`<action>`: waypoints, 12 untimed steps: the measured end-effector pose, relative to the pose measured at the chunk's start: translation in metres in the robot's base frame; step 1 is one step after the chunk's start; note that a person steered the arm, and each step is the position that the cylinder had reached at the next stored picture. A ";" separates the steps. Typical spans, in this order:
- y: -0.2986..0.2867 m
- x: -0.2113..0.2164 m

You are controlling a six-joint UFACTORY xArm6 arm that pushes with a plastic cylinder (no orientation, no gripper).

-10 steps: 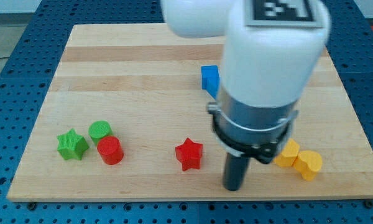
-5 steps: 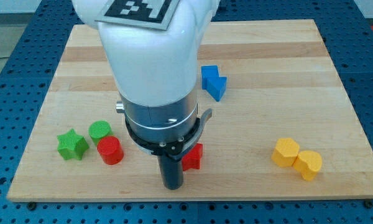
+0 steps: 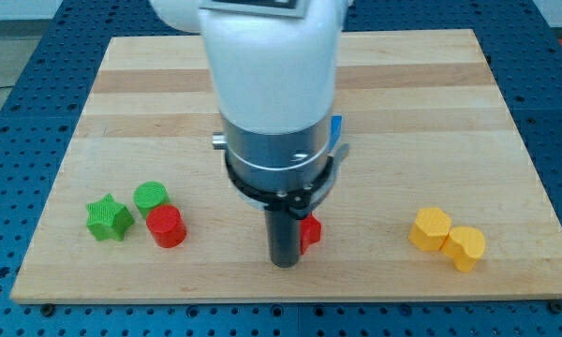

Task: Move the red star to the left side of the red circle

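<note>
In the camera view, you are looking at a pale wooden surface (image 3: 169, 94) lying on a blue perforated base (image 3: 37, 56). The arm's white and grey body fills the middle of the frame, and the dark rod comes down out of it toward the view's bottom.

My tip (image 3: 284, 263) sits on the surface near the bottom edge of the board. The red star (image 3: 309, 232) is just at the tip's right side, touching or nearly touching the rod — most of it is hidden behind the rod, so you see only a small red part and the star shape cannot be made out from here.

The red circle (image 3: 167, 227) stands well to the view's left of the tip and the star. The green circle (image 3: 151, 197) is just above it, touching or almost so, and the green star (image 3: 108, 218) lies just to the left of the red circle.

At the view's right, two yellow blocks (image 3: 448, 240) sit side by side, touching, well apart from the tip. A blue block (image 3: 336, 125) shows only as a sliver at the right edge of the arm's body; its shape is hidden.

There is no claw on this arm, so you have no open or closed state to read — only the rod.
</note>
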State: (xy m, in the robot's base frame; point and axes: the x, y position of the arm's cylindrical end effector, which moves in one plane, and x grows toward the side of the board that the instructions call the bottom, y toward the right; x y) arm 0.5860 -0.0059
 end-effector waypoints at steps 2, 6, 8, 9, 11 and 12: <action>0.057 0.008; -0.016 -0.043; 0.030 -0.021; -0.014 -0.020; -0.068 0.033; -0.067 0.033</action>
State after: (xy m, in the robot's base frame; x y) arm 0.6186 -0.0724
